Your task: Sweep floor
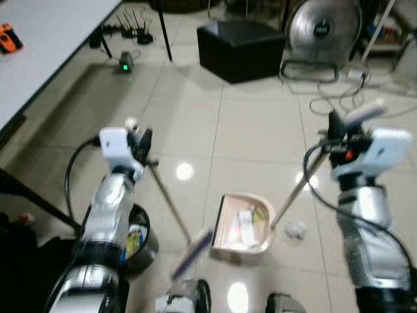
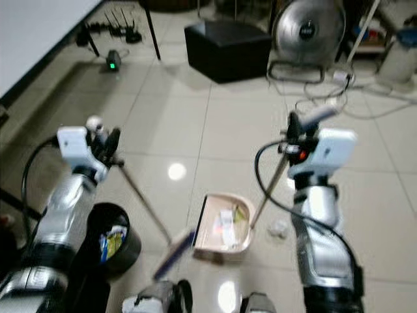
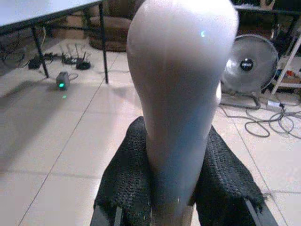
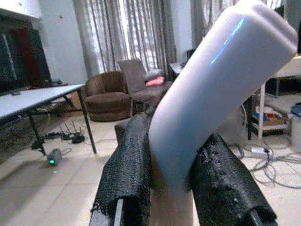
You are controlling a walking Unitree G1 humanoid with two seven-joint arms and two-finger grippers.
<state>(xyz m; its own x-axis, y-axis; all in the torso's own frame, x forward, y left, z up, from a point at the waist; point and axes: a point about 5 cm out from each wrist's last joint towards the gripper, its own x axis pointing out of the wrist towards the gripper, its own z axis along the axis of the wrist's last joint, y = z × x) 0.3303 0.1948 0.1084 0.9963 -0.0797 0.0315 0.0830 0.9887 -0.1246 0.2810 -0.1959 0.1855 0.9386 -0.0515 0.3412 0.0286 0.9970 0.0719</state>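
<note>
Tiled floor (image 1: 260, 130): one dustpan (image 1: 242, 225), one broom (image 1: 193, 252), one bin (image 1: 138, 238).

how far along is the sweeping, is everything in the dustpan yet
Mostly done: paper scraps already lie in the beige plastic dustpan. In hand: the left gripper holds the thin-handled broom, the right gripper the dustpan's handle. Left: one crumpled white scrap on the tiles beside the pan.

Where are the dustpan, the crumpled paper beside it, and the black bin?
dustpan (image 1: 225, 225), left eye view, bare inner floor.
crumpled paper (image 1: 295, 229), left eye view, its middle.
black bin (image 2: 121, 246), right eye view, front wall.
</note>
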